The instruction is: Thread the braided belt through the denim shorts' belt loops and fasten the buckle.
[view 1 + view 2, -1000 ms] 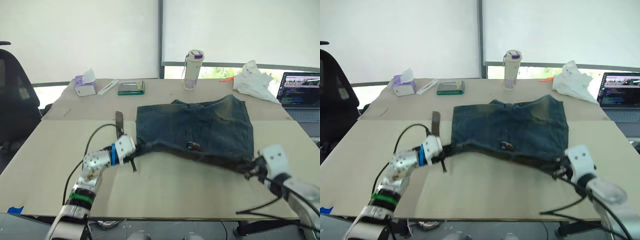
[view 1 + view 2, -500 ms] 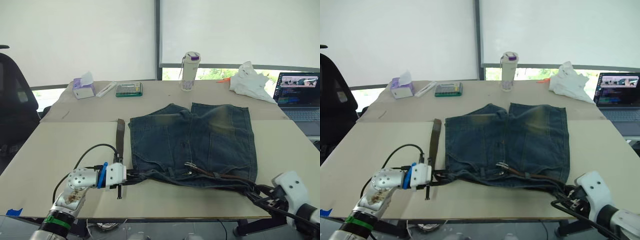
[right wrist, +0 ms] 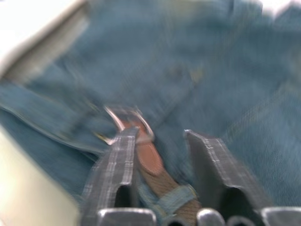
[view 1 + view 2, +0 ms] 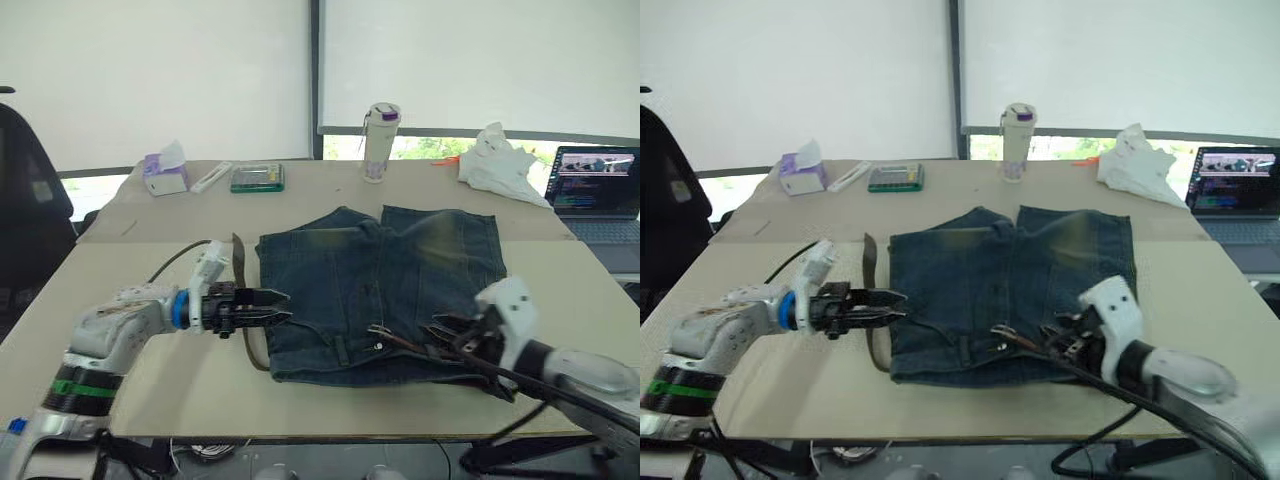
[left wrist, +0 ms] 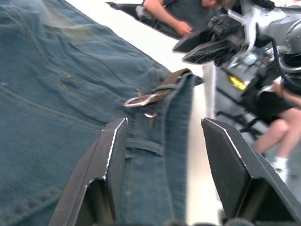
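- The denim shorts (image 4: 385, 295) lay flat at the centre of the frame on the tabletop (image 4: 130, 270), waistband toward the lower edge and legs toward the top.
- The braided belt (image 4: 238, 262) showed as a dark strap just left of the shorts, curving in under the waistband's lower-left corner; another stretch ran along the waistband at lower right.
- The buckle (image 5: 143, 99) rested on the waistband near the fly, silvery, with the brown strap trailing from it.
- The left gripper (image 4: 272, 306) hovered at the shorts' left edge, fingers spread and grasping nothing.
- The right gripper (image 4: 438, 332) sat over the waistband at lower right; in the right wrist view its fingers (image 3: 115, 167) were parted on either side of the belt, not clenched on it.
- A bottle (image 4: 377, 141), a tissue box (image 4: 165, 171) and a laptop (image 4: 598, 190) stood along the top of the frame.
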You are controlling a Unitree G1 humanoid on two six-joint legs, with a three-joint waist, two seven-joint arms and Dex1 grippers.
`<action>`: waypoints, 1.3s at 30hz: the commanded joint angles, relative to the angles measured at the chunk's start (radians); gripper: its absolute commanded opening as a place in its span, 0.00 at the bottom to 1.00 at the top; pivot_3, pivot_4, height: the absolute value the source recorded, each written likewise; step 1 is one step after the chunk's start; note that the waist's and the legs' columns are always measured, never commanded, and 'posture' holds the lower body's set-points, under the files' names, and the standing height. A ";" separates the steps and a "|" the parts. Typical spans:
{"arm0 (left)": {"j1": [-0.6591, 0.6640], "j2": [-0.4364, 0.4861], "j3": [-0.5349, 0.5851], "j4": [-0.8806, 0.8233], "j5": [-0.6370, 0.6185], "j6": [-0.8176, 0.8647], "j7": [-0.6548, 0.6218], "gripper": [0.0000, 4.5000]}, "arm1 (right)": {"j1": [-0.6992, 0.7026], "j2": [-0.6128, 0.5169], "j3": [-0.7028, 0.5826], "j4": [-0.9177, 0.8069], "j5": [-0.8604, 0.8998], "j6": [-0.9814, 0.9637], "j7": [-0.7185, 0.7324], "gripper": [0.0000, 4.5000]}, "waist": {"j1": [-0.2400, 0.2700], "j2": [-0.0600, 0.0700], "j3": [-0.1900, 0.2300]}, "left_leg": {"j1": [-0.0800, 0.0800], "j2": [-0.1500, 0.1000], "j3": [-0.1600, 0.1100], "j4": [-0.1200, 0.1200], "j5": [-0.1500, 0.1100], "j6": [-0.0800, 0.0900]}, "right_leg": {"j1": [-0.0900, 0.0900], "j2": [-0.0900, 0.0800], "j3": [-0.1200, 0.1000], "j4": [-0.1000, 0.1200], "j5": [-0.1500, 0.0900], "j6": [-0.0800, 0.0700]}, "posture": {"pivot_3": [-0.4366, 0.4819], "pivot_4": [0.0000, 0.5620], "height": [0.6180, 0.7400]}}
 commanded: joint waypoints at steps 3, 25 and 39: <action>-0.004 -0.071 -0.177 0.020 0.242 -0.098 0.092 0.18 | -0.014 0.001 0.175 0.084 -0.159 -0.053 0.036 0.00 | -0.003 0.000 0.000 | -0.003 -0.003 0.000 0.000 0.000 0.001 | -0.002 -0.001 0.002 0.000 0.000 0.000 | 0.48 0.27 1.00; -0.019 -0.129 0.201 0.046 0.007 0.144 0.204 0.49 | -0.010 0.166 0.060 -0.158 -0.084 -0.191 0.148 0.50 | -0.010 -0.002 -0.005 | -0.003 0.003 -0.001 0.003 -0.003 0.005 | -0.004 0.001 0.000 0.002 0.000 0.000 | 0.48 0.27 1.00; -0.169 -0.240 0.272 0.358 0.345 0.034 0.838 0.99 | -0.080 0.185 0.130 -0.151 -0.113 -0.197 0.126 1.00 | 0.011 -0.004 -0.005 | -0.002 -0.003 -0.002 0.003 -0.004 0.002 | -0.004 -0.004 0.000 0.003 0.000 0.000 | 0.48 0.27 1.00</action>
